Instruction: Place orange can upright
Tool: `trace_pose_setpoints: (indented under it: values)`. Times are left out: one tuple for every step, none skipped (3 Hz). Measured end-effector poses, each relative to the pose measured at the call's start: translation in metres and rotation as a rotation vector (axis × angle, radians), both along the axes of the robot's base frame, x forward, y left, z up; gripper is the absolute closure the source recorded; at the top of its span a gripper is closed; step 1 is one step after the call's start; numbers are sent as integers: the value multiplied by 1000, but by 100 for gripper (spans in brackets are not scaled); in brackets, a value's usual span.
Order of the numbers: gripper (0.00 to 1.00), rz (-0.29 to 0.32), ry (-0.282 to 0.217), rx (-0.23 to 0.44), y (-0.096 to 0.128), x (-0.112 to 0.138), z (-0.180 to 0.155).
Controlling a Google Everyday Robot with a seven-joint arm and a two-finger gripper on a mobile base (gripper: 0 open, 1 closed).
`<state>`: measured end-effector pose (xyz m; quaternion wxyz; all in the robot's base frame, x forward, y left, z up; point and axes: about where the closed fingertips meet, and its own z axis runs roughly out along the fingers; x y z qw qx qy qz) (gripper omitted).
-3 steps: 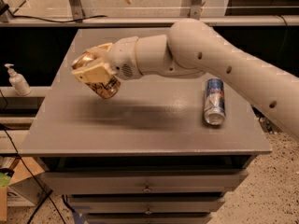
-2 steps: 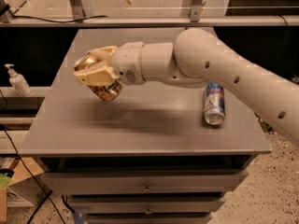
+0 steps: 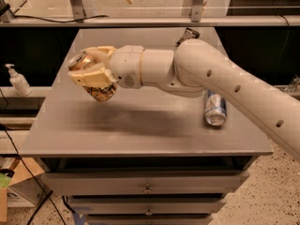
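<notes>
My gripper (image 3: 89, 70) is above the left part of the grey table (image 3: 140, 125), at the end of the white arm that reaches in from the right. Its cream fingers are shut on the orange can (image 3: 92, 78). The can is tilted, its silver top pointing up and to the left, its patterned lower end showing below the fingers. It hangs clear of the table top.
A blue-and-silver can (image 3: 215, 108) lies on its side at the table's right. A dark object (image 3: 187, 34) lies at the table's back edge. A white pump bottle (image 3: 18, 80) stands on a shelf to the left. Drawers are below the table front.
The arm has swung so that the gripper and the orange can have shifted a little to the left and up, with the can still held at a tilt.
</notes>
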<state>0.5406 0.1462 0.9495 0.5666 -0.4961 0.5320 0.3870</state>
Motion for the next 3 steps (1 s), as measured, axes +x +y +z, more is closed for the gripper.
trace_pose_setpoints:
  values:
    - [100, 29, -32, 5, 10, -3, 2]
    - [100, 45, -50, 3, 18, -7, 1]
    - [100, 47, -52, 3, 19, -8, 1]
